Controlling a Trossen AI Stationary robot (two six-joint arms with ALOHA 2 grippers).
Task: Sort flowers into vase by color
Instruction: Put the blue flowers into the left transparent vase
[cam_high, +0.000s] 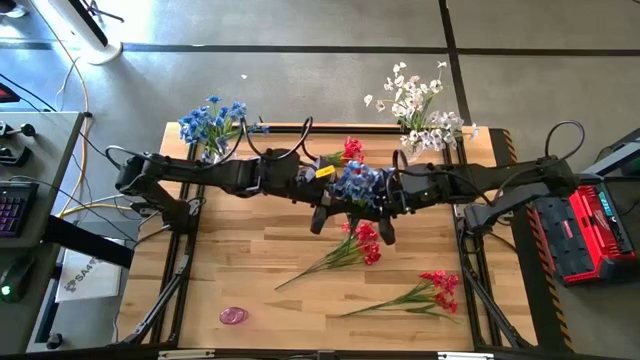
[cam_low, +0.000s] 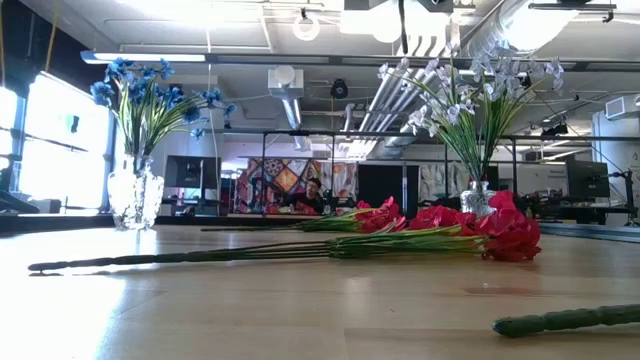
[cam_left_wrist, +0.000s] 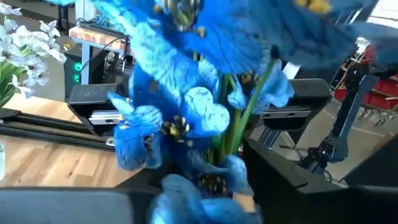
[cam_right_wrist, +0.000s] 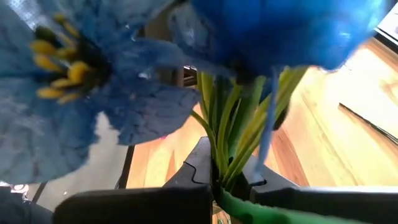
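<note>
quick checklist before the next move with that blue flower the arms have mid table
1. Right gripper shut on the blue flower stem: ok.
2. Left gripper hold on the flower: cannot tell.
3. Blue vase at the table's back left upright, already holding blue sprays: ok.
4. White vase at back right upright: ok.
5. Red flowers still lying on the table, unsorted: not ok.
6. Red spray by the back edge, not in a vase: not ok.

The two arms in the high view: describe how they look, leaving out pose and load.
Both the left arm and the right arm are dark, jointed and slim, with black cables looping off them. A yellow marking sits near the left wrist. The fingers are dark too.
</note>
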